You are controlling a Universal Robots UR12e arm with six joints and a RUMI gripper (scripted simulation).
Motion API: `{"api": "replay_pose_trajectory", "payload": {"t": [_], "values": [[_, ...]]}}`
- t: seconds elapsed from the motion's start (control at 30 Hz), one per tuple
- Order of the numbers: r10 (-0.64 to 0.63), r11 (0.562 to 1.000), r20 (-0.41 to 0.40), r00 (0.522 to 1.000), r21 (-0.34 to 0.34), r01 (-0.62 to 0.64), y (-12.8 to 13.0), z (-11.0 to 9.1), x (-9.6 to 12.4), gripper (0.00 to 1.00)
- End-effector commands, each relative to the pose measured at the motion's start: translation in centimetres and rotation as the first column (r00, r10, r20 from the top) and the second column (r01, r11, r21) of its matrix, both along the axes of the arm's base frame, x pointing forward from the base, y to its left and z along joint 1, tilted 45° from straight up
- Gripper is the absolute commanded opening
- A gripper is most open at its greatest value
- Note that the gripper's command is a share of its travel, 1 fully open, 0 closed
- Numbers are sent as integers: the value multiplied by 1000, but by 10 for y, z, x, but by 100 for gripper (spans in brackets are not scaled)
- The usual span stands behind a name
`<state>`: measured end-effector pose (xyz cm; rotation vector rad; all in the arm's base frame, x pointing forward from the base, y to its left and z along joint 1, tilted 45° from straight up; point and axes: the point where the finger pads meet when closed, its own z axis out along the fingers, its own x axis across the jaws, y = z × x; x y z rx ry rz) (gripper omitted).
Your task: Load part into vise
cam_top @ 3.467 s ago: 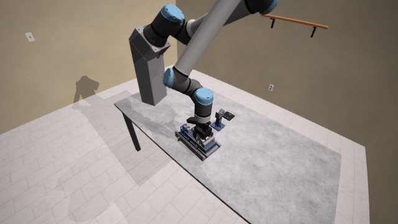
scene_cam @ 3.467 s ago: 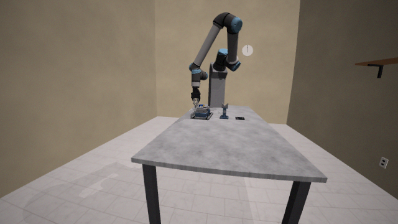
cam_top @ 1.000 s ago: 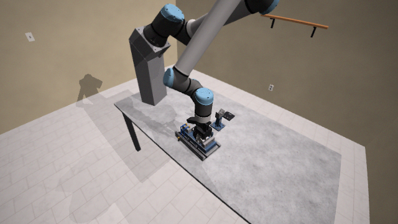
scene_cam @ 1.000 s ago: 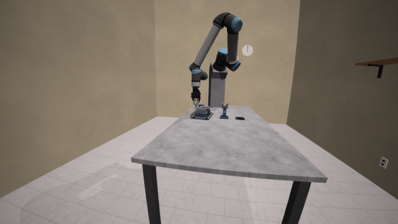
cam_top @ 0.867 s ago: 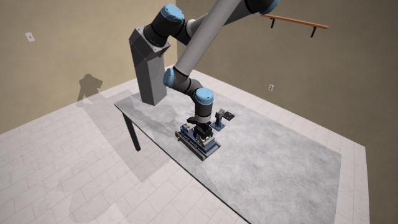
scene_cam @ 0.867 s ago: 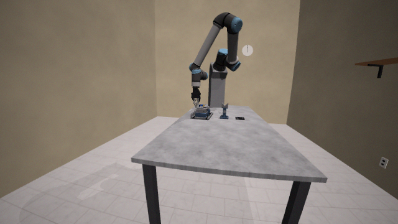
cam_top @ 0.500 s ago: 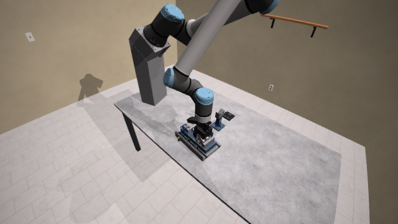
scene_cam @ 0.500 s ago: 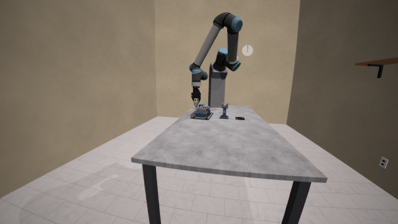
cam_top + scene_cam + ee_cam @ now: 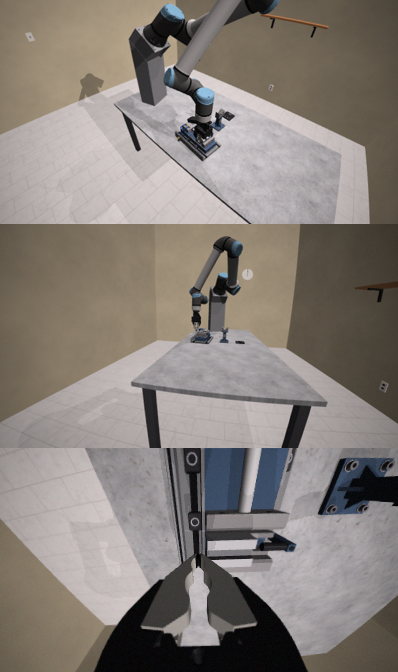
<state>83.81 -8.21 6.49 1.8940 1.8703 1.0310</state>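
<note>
the arm hangs straight down over the vise (image 9: 199,144) at the near edge of the table (image 9: 273,168), and the gripper (image 9: 198,564) has its two fingers pressed tip to tip, fully closed with nothing between them. in the wrist view the fingertips sit just off the near end of the vise, over the dark side rail (image 9: 193,503) with its two round bolt heads. past the tips lies the part (image 9: 239,543), a pale grey block stretched across the blue vise base (image 9: 225,478), flat between the two jaw faces, with a darker strip along its top that reads as the milled slot facing up. at its right end a short dark rod, the work stop (image 9: 272,547), points in from a small blue bracket and looks to meet the block's end, though whether they actually touch cannot be told. the pale rod of the air cylinder (image 9: 251,478) runs away from the far jaw toward the top of the wrist view. to the right of the vise, well apart from it, stands the v-block (image 9: 219,119) on its blue foot, and just beyond that the dark infeed plate (image 9: 229,116) lies bare on the table. in the exterior view the gripper (image 9: 196,325) sits just above the vise (image 9: 202,336), its fingers pointing down.
</note>
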Motion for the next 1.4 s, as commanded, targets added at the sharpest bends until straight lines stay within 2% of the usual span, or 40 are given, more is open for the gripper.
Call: {"api": "replay_pose_trajectory", "payload": {"t": [0.0,1.37], "values": [[0,1000,1,1000,0,0,0,1,0,0],[0,1000,1,1000,0,0,11,4,-1,0]]}}
